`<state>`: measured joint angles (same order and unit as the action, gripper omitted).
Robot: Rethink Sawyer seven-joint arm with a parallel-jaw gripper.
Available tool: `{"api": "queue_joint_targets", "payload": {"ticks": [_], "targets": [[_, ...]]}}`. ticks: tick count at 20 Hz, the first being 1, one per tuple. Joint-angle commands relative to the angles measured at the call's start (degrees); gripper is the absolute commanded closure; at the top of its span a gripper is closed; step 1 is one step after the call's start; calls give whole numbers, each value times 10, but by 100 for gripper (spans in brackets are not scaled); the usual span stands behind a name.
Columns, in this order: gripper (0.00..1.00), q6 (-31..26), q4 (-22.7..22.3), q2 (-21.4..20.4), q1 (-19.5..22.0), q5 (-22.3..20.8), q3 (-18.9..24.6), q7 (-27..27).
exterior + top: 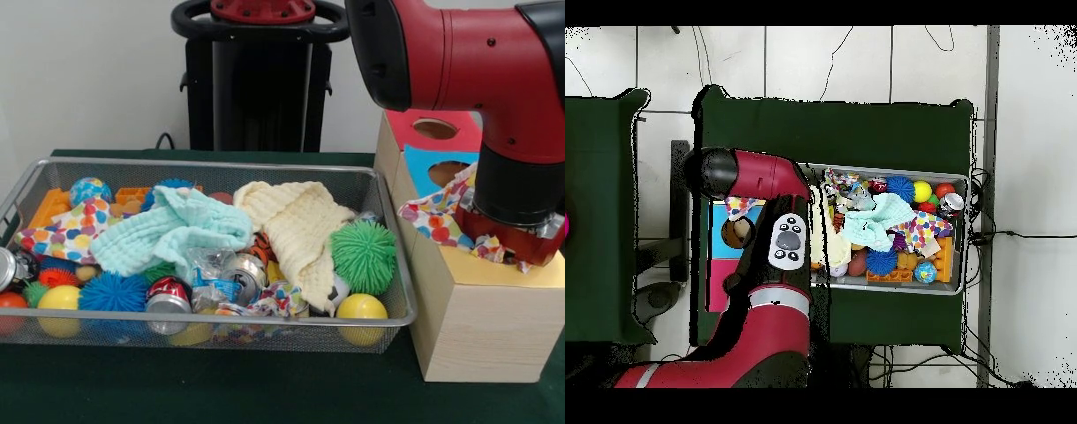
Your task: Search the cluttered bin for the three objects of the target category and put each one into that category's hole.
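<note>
The jaws themselves were hidden under the arm's wrist, so I cannot tell how they stood; still, a polka-dot cloth (439,215) bunched out from beneath the gripper (510,240), which suggested the cloth was being carried. The gripper hung over the yellow near section of the wooden box (481,322), just right of the wire bin (212,327) on the green worktop (177,389). That section's hole was covered by the arm — only the blue hole (448,170) and the red hole (434,128) farther back showed. By my reading, cloths were the target category and this was the drop-off step for one of them. Inside the bin lay a mint cloth (172,230) and a cream cloth (296,225) near the middle, and another spotted cloth (66,231) at the left, among a green spiky ball (363,255), crushed cans (169,294) and yellow balls. The next move likely called for pushing the trailing fabric fully down the hole — loose folds draped over the box edge could snag and pull back out.
</note>
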<state>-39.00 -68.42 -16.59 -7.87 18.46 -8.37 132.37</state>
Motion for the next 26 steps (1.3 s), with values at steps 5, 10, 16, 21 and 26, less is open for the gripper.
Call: {"api": "queue_joint_targets", "payload": {"ticks": [5,10,16,21,26], "targets": [[0,86,-29,110,20,-53,75,-19],[0,84,-28,109,21,-55,75,-23],[0,58,-28,102,15,-56,59,-13],[0,35,-66,50,7,-68,42,-12],[0,-8,-80,-4,-5,-80,17,3]]}}
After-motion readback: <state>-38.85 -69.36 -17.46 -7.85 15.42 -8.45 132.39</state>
